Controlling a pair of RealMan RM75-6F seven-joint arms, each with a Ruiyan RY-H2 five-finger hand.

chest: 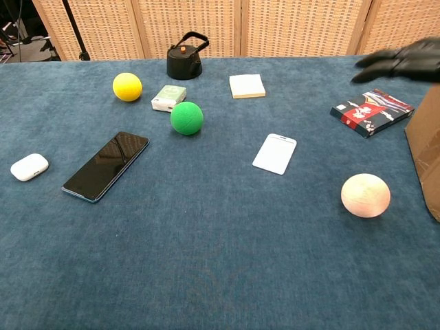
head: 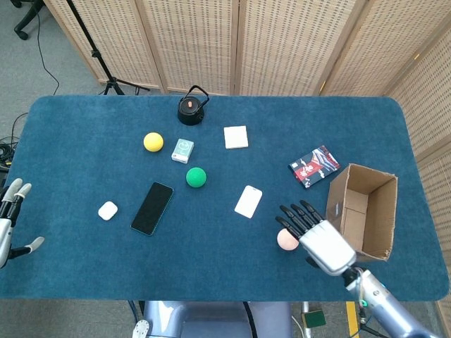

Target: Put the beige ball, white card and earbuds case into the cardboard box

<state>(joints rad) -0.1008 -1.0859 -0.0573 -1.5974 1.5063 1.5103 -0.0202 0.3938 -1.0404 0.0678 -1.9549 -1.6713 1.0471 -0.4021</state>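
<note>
The beige ball (head: 285,240) (chest: 365,195) lies on the blue table, left of the open cardboard box (head: 362,210) (chest: 425,150). My right hand (head: 315,232) (chest: 402,61) hovers over the ball with fingers spread, holding nothing. The white card (head: 248,201) (chest: 274,153) lies flat near the table's middle. The white earbuds case (head: 107,210) (chest: 29,167) sits at the left, beside a black phone (head: 152,208) (chest: 106,166). My left hand (head: 10,224) stands open off the table's left edge, seen only in the head view.
A green ball (head: 196,177), a yellow ball (head: 153,141), a small green-white box (head: 182,150), a black teapot (head: 190,108), a white notepad (head: 236,136) and a red-and-black card pack (head: 314,166) are spread over the table's far half.
</note>
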